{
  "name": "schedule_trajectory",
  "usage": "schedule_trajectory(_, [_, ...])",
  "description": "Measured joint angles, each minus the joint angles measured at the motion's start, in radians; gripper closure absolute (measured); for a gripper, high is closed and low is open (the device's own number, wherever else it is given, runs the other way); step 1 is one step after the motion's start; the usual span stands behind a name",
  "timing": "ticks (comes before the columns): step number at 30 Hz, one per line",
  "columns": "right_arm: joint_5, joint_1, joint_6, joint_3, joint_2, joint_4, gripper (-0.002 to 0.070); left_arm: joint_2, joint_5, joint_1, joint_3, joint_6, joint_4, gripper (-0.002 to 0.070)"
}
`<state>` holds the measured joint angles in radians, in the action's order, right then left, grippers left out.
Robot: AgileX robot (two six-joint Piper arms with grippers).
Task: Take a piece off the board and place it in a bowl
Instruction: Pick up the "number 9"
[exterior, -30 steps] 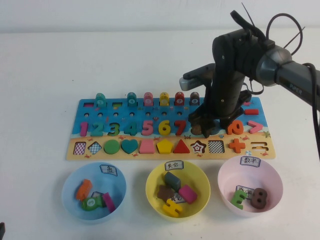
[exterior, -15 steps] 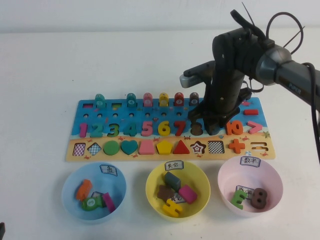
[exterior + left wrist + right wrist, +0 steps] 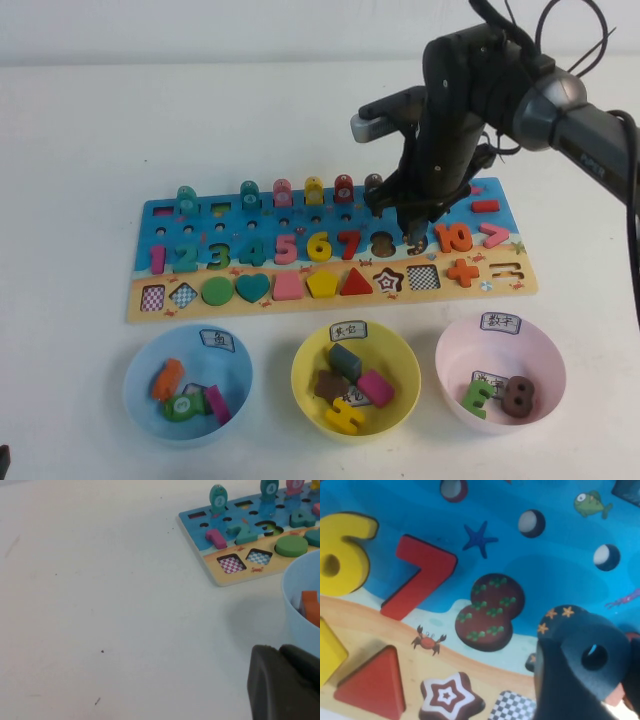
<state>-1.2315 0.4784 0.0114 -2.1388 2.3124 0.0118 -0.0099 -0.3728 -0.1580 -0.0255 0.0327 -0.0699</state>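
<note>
Your right gripper (image 3: 413, 232) sits right of centre in the high view, over the number row of the board (image 3: 150, 308). It is clenched on the piece (image 3: 582, 652), the slate grey-blue 9. In the right wrist view, that 9 fills the lower right corner. It is raised off the board and tilted. The dark recess with orange stars just above it is its own slot.

To the left of that slot you see the brown 8-shaped slot (image 3: 490, 612), open and dotted with green. Further left stand the red 7 (image 3: 417, 577) and the yellow 6 (image 3: 340, 555), both seated in the board. In the high view the orange 10 (image 3: 453, 237) lies just right of your gripper.

The pale pink bowl (image 3: 450, 350) stands at the lower right of the high view, just below the board's right end. It holds a green piece (image 3: 477, 397) and a brown 8 (image 3: 518, 394). The yellow bowl (image 3: 310, 355) is at lower centre and the light blue bowl (image 3: 140, 365) at lower left.

Your left gripper (image 3: 285, 685) shows only as a dark mass in the lower right corner of the left wrist view, beside the light blue bowl. It is set closed.
</note>
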Motion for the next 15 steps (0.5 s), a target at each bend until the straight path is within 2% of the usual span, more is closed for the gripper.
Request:
schedule_trajectory(8, [0.000, 0.000, -0.004, 0.000, -0.027, -0.022, 0.0433, 0.000, 0.000, 0.000, 0.000, 0.000, 0.000, 0.0680])
schedule_trajectory(15, [-0.002, 0.037, -0.067, 0.005, -0.164, -0.089, 0.0433, 0.000, 0.000, 0.000, 0.000, 0.000, 0.000, 0.0679])
